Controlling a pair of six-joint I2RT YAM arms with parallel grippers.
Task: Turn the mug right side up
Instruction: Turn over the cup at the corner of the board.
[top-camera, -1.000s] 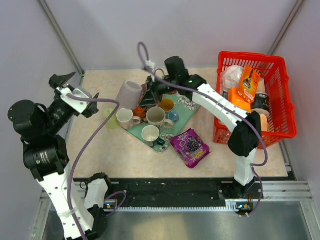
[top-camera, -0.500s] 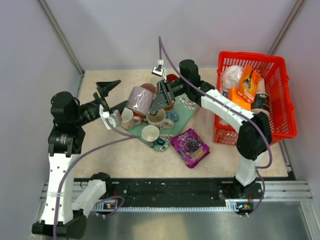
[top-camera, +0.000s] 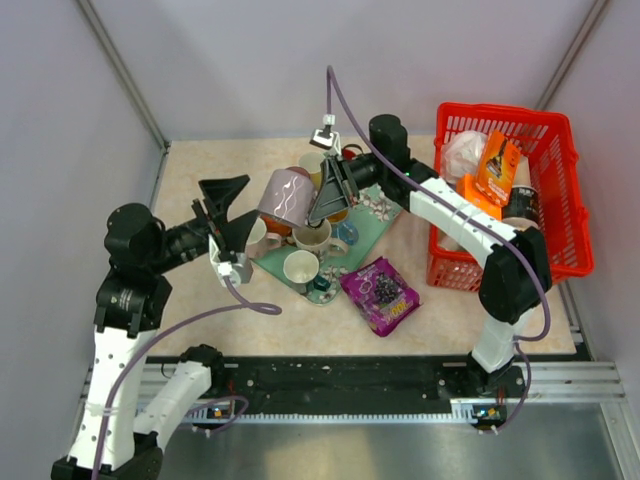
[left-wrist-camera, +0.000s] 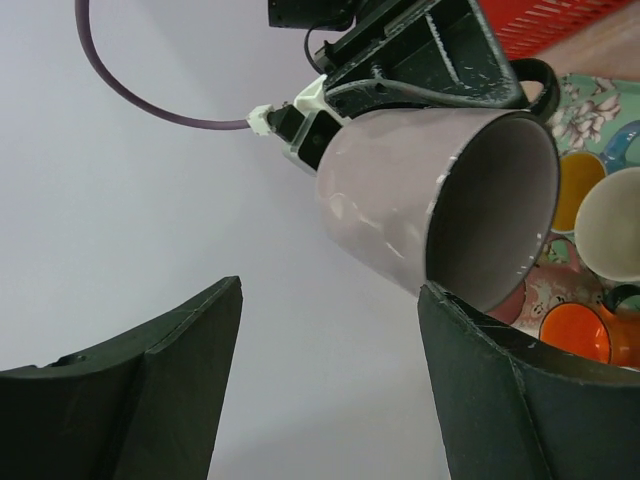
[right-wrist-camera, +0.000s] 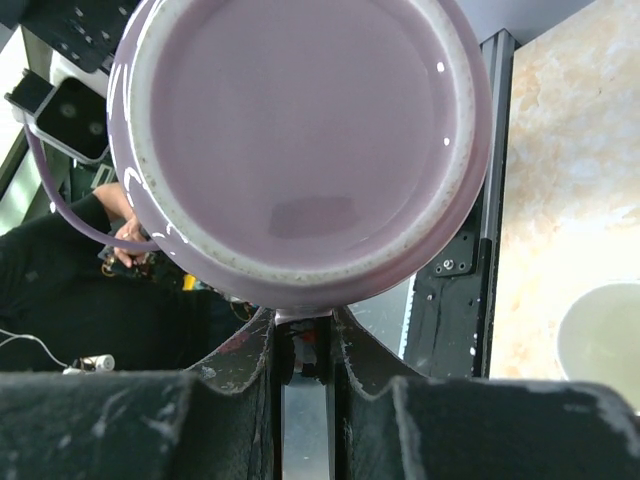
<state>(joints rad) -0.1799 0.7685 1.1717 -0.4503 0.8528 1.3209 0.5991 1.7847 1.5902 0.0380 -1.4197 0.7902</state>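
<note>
Top external view, lavender mug (top-camera: 288, 195) held tilted above the floral tray (top-camera: 368, 228), right gripper (top-camera: 325, 200) clamped apparently on its handle, left gripper (top-camera: 235, 212) parted wide beside it, nothing gripped.

- The left arm (top-camera: 112, 362) and right arm (top-camera: 448, 212) have white links and round black joints.
- A purple cable (top-camera: 200, 315) trails from each wrist.
- The left tool (top-camera: 237, 207) has black, wedge-shaped fingers with scuffed edges.
</note>
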